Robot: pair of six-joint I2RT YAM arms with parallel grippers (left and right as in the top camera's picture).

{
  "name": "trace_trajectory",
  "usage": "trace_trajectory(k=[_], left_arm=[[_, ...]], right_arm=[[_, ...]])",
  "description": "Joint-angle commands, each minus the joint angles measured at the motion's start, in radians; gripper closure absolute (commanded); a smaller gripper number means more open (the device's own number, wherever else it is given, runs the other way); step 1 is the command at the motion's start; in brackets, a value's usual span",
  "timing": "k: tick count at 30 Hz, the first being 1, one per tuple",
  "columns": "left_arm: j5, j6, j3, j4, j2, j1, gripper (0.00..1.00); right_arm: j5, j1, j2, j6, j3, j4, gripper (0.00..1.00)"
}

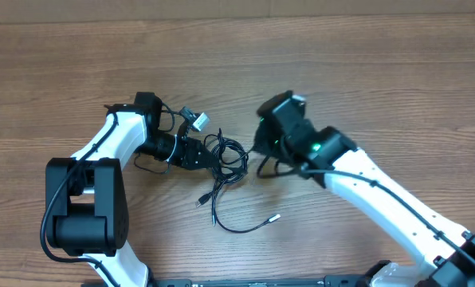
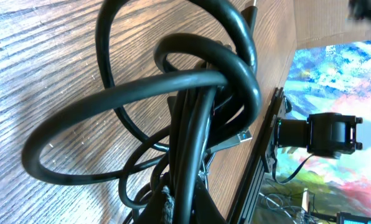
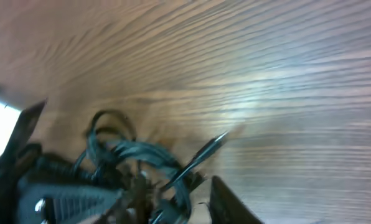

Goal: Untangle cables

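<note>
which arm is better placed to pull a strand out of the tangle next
Right, probably. The left gripper is shut on the cables, anchoring the tangle; the right gripper is moving beside it, jaws closing, free to pull.

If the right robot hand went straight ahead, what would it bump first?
Most likely the cables: the tangle lies just ahead of the right gripper, though depth is unclear.
</note>
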Motion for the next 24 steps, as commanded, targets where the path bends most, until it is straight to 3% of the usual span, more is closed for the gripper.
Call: trace_trajectory(k=[1, 8, 11, 15, 24], left_arm=[[0.043, 0.02, 0.01, -0.002, 0.003, -0.008, 0.96], [0.043, 0.02, 0.01, -0.003, 0.003, -0.008, 0.96], [0.043, 0.02, 0.01, -0.003, 0.003, -0.008, 0.96], [0.043, 0.019, 0.01, -0.002, 0.003, -0.008, 0.96], [0.042, 0.019, 0.01, -0.002, 0.003, -0.008, 0.96]], right_arm=[[-0.069, -0.126, 0.021, 0.018, -0.013, 0.012, 0.8], [-0.131, -0.156, 0.185, 0.018, -0.013, 0.094, 0.88], [-0.239, -0.156, 0.212, 0.017, -0.013, 0.099, 0.96], [-0.426, -0.155, 0.212, -0.01, -0.013, 0.093, 0.96], [-0.529, -0.075, 0.212, -0.008, -0.013, 0.042, 0.96]])
